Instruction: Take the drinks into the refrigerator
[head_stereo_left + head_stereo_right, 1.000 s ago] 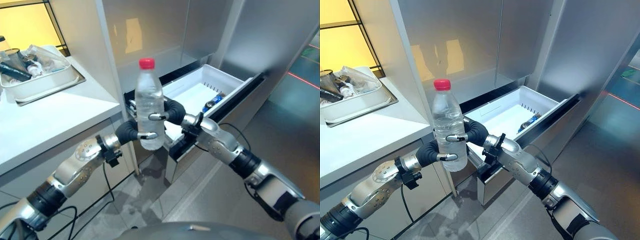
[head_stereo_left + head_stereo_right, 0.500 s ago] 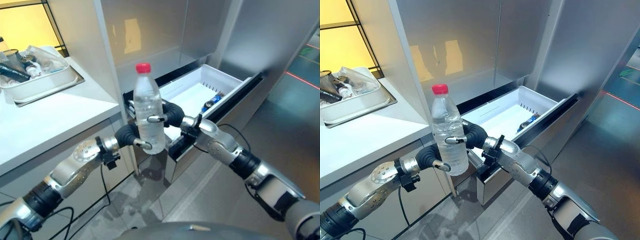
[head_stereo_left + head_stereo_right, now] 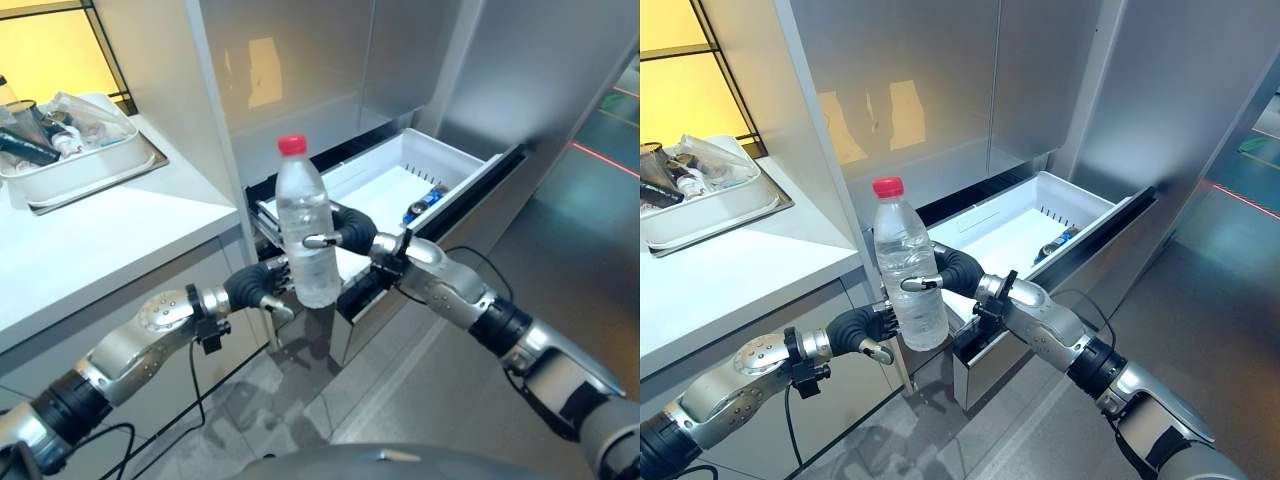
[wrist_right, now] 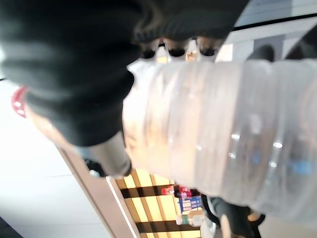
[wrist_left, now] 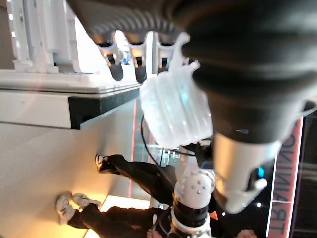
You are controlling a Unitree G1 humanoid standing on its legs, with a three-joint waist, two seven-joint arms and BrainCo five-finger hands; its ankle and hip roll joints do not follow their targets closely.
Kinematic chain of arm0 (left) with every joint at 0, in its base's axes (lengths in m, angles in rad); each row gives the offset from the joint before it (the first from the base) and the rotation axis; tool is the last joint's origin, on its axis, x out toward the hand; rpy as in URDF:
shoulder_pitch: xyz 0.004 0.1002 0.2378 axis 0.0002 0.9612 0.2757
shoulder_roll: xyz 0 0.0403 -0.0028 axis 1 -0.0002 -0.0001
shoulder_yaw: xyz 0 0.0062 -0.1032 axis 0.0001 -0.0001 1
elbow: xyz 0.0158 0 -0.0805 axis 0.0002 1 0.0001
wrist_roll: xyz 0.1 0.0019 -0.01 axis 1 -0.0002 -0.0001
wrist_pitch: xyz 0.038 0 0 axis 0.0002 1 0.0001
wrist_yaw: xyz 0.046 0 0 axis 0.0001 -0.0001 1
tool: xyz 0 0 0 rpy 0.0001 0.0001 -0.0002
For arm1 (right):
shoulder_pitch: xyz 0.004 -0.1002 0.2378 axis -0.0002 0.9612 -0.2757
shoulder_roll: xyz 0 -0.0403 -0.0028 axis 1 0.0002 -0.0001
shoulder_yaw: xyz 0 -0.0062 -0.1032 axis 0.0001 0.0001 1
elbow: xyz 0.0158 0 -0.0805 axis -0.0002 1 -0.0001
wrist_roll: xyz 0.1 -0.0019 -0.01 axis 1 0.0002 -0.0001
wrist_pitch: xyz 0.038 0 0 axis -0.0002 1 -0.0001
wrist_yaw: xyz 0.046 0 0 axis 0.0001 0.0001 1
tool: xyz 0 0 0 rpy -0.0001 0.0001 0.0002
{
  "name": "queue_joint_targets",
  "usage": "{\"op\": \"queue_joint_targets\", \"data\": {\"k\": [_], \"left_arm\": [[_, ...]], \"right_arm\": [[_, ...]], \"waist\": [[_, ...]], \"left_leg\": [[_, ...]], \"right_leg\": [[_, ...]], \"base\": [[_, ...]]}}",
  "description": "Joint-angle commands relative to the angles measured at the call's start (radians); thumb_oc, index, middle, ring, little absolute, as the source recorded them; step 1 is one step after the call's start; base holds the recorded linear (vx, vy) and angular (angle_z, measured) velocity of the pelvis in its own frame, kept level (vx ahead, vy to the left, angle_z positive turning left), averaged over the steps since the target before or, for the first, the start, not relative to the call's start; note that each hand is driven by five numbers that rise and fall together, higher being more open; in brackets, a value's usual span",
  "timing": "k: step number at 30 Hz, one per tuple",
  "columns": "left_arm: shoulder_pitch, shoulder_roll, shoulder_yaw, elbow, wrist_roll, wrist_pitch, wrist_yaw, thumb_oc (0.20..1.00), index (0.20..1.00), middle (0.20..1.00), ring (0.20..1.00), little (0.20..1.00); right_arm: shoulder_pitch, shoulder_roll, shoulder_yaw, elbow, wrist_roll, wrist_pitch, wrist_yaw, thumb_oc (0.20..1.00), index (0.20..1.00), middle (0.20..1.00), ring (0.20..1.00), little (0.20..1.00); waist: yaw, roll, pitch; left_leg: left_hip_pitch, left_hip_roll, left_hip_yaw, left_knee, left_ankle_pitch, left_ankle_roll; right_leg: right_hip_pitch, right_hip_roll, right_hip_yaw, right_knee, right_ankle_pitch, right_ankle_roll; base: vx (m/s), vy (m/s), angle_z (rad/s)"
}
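A clear water bottle point(image 3: 303, 238) with a red cap point(image 3: 291, 145) stands upright in mid-air in front of the open refrigerator drawer point(image 3: 470, 165). My right hand point(image 3: 349, 230) is shut on its middle from the drawer side, and the right wrist view shows the bottle point(image 4: 223, 148) against the palm. Lower down, my left hand point(image 3: 260, 285) sits beside the bottle's base with its fingers point(image 5: 116, 69) loosened and off the bottle point(image 5: 173, 109). A small blue drink point(image 3: 424, 206) lies inside the white drawer.
A white counter point(image 3: 110, 240) lies to the left, with a tray point(image 3: 85, 172) of bottles and packets on it. Grey cabinet fronts point(image 3: 300, 60) rise behind the drawer. A person's legs point(image 5: 124, 171) in dark trousers and white shoes appear in the left wrist view.
My left hand has let go of the bottle and dropped down and away to the left. The right hand keeps the bottle and has carried it slightly right, toward the drawer.
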Motion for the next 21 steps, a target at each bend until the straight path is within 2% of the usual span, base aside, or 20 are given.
{"op": "queue_joint_targets", "data": {"k": [1, 14, 21], "left_arm": [[-0.016, 0.036, -0.002, -0.068, -0.016, -0.041, -0.056, 1.0, 1.0, 1.0, 1.0, 1.0], [0.072, 0.018, 0.084, -0.065, -0.029, -0.054, -0.043, 1.0, 1.0, 1.0, 1.0, 1.0], [0.151, -0.012, 0.157, -0.053, -0.041, -0.044, -0.036, 1.0, 1.0, 1.0, 1.0, 1.0]], "right_arm": [[-0.251, -0.01, -0.1, 0.046, 0.095, -0.091, -0.028, 0.2, 0.2, 0.2, 0.2, 0.2], [-0.364, -0.128, -0.148, 0.131, 0.088, -0.132, -0.062, 0.2, 0.2, 0.2, 0.2, 0.2], [-0.408, -0.201, -0.22, 0.246, 0.068, -0.169, -0.109, 0.2, 0.2, 0.2, 0.2, 0.2]], "waist": [[0.019, -0.008, 0.009], [0.025, -0.007, 0.007], [0.036, -0.012, 0.014]], "left_leg": [[0.06, -0.086, -0.021, 0.017, -0.128, 0.099], [0.059, -0.089, -0.022, 0.017, -0.128, 0.101], [0.051, -0.09, -0.027, 0.019, -0.127, 0.102]], "right_leg": [[0.071, 0.027, -0.056, 0.017, -0.105, 0.001], [0.068, 0.022, -0.06, 0.015, -0.098, 0.006], [0.066, 0.021, -0.066, 0.016, -0.099, 0.007]], "base": [[0.0, 0.0, 0.0], [0.0, 0.0, 0.0], [0.0, 0.0, 0.0]]}}
